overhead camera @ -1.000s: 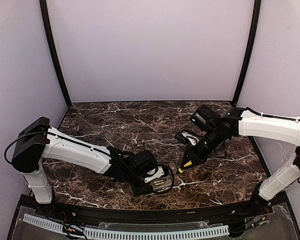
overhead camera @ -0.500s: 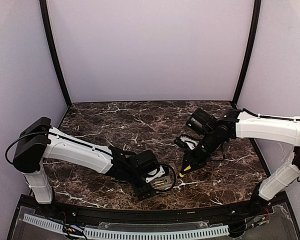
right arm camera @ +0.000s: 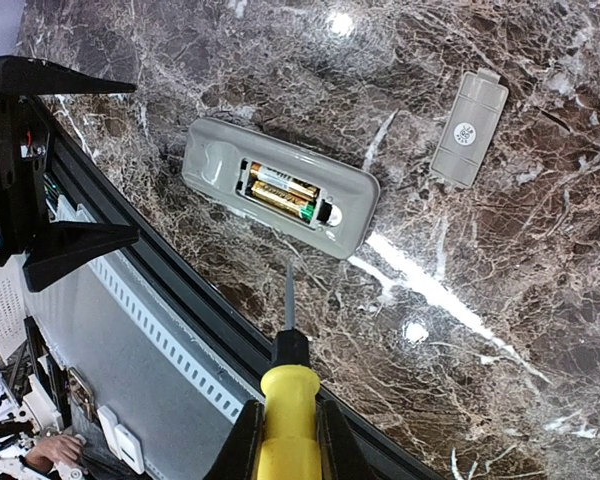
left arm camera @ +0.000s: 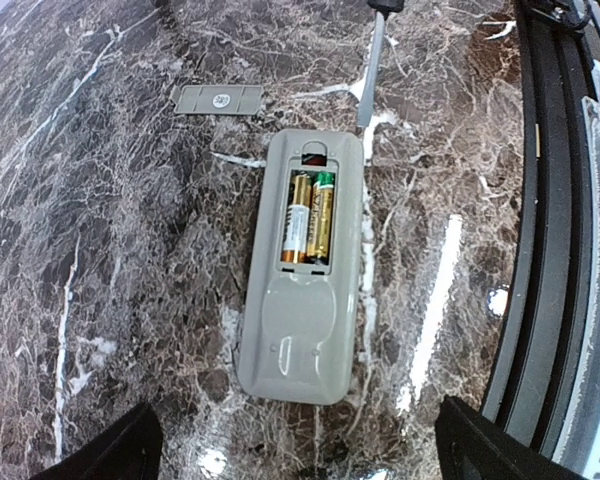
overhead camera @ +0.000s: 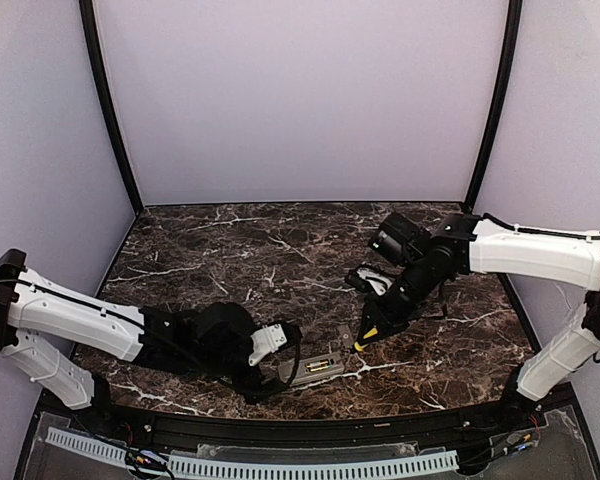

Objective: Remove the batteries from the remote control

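Shows the remote control bay-up at lower centre, batteries inside. Finds the left gripper newly drawn back lower left, spread wide, empty. Has the right gripper clamped on the screwdriver; probably frees the bay for prying.

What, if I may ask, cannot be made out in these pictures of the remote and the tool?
- Top external view: the two gold-and-green batteries in the flat grey-beige plastic remote control are too small to tell apart.
- Right wrist view: the yellow-handled screwdriver, in the right pincer, has its handle end cut off by the bottom edge.
- Every view: the remote's underside is hidden by its own body.
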You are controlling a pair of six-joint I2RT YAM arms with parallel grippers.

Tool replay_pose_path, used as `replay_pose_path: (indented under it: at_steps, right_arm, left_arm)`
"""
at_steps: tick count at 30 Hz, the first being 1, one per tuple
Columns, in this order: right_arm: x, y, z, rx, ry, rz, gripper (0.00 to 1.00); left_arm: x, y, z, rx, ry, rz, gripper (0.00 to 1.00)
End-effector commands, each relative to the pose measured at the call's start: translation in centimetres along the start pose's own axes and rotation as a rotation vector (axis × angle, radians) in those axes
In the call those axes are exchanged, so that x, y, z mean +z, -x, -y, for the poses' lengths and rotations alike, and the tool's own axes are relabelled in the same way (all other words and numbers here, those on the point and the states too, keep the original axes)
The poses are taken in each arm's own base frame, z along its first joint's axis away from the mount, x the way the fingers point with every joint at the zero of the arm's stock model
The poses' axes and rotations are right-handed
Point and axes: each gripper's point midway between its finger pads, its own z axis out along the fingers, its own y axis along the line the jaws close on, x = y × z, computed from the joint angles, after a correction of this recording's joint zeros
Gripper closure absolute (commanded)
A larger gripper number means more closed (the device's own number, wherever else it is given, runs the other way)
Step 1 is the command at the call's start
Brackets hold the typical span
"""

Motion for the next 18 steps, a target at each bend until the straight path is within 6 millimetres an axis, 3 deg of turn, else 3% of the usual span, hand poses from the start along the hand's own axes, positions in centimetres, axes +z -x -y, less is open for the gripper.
replay_pose_path:
  at_steps: [1, 5, 6, 7, 10, 11, 12, 13, 18]
  right_arm:
    - [-1.1, 0.4, -1.4, -0.017, 0.030, 0.024, 1.00]
    - [-1.7, 0.6, -1.9, -0.026, 0.048, 0.038, 1.00]
    - [-1.9, 0.6, -2.1, -0.028, 0.050, 0.042, 1.00]
    - [-2.0, 0.7, -2.1, -0.028, 0.051, 0.044, 1.00]
    - [-2.3, 0.6, -2.2, -0.031, 0.053, 0.045, 1.00]
    - [-2.3, 0.5, -2.3, -0.033, 0.054, 0.045, 1.00]
    - [-2.4, 0.4, -2.2, -0.032, 0.053, 0.044, 1.00]
    - [-2.5, 0.4, -2.1, -0.030, 0.048, 0.047, 1.00]
    - [-3.3, 0.6, -2.0, -0.014, 0.030, 0.079, 1.00]
  left_arm:
    - [-1.1, 1.2, 0.3, 0.038, -0.018, 0.227, 0.04]
    - [-1.5, 1.6, 0.4, 0.041, -0.035, 0.363, 0.04]
    - [-0.9, 0.6, 0.6, 0.048, -0.045, 0.350, 0.04]
    - [-0.8, 1.2, 0.5, 0.047, -0.042, 0.381, 0.04]
    - [1.1, -0.1, 0.6, 0.053, -0.042, 0.345, 0.07]
    - [1.1, 0.7, 0.5, 0.050, -0.041, 0.386, 0.07]
    - [1.9, -0.2, 0.6, 0.051, -0.041, 0.370, 0.08]
    - [1.8, 0.7, 0.5, 0.052, -0.038, 0.418, 0.09]
    - [4.1, 0.0, 0.5, 0.076, -0.045, 0.427, 0.11]
